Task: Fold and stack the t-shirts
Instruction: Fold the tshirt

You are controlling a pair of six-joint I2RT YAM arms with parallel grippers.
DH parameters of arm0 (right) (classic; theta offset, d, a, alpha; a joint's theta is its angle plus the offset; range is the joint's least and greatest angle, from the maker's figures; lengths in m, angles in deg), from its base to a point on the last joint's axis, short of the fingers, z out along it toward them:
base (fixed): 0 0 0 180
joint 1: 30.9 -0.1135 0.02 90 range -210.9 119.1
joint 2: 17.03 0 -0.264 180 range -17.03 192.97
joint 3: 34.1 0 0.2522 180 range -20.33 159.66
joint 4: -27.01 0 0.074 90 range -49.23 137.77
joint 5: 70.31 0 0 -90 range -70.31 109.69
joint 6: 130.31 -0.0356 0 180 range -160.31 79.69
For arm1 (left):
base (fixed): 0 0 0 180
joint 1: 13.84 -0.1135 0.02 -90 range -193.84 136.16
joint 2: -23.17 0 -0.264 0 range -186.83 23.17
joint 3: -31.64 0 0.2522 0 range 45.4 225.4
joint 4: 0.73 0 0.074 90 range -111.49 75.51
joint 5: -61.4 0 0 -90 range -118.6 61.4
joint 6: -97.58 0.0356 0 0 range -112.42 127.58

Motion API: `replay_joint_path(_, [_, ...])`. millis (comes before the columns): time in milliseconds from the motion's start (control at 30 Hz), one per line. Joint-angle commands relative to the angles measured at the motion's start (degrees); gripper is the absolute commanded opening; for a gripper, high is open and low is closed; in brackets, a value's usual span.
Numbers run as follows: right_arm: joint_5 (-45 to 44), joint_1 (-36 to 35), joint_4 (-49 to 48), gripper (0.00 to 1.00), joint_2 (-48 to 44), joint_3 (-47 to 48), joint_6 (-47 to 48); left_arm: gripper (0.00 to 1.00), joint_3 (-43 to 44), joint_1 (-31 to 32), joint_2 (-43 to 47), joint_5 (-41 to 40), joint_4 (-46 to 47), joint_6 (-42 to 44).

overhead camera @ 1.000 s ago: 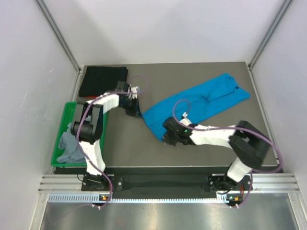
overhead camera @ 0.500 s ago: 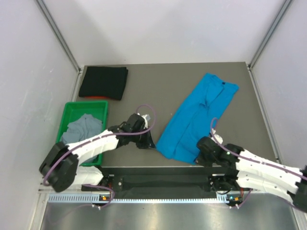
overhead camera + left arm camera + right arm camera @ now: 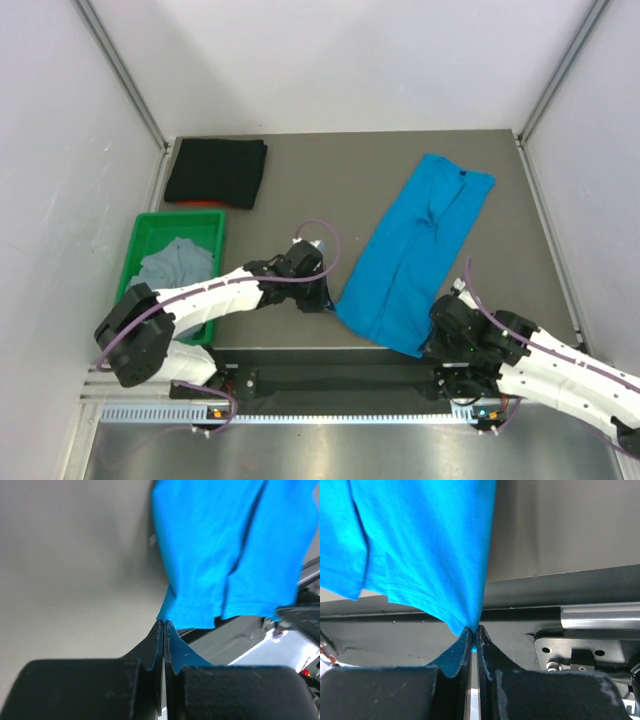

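Left pincer (image 3: 163, 626) — pinching blue t-shirt (image 3: 225, 545) corner | right pincer (image 3: 473, 631) — other corner

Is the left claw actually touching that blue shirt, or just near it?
Touching. The left wrist view shows the left gripper shut on a corner of the blue t-shirt.

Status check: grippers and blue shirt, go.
Both shut: left gripper and right gripper each pinch a near-hem corner of the blue t-shirt. Shirt stretched out lengthwise. Nothing blocking; black t-shirt sits far left.
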State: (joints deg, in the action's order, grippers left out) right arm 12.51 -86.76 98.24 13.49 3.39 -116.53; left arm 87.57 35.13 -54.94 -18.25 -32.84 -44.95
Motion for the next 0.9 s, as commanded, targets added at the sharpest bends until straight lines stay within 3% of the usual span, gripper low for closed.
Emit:
replay_joint_path(0, [0.7,-1.0,-1.5,0.00,2.6,2.0,-0.2,0.00,5.8,0.2,-2.3,-1.1,0.0,0.8])
replay_joint_path(200, [-7.2,-0.8,-4.6,0.00,8.6,6.7,0.4,0.00,16.1,-1.0,-10.6,-2.4,-2.6,5.1])
replay_joint_path(367, [-10.9,2.4,-8.0,0.00,15.1,10.8,6.7,0.00,28.6,-5.0,-18.7,0.1,-4.8,7.7])
replay_joint_path(867, [3.5,38.2,-18.4,0.00,25.5,16.4,36.8,0.00,54.5,-12.3,-38.1,9.2,0.2,10.5])
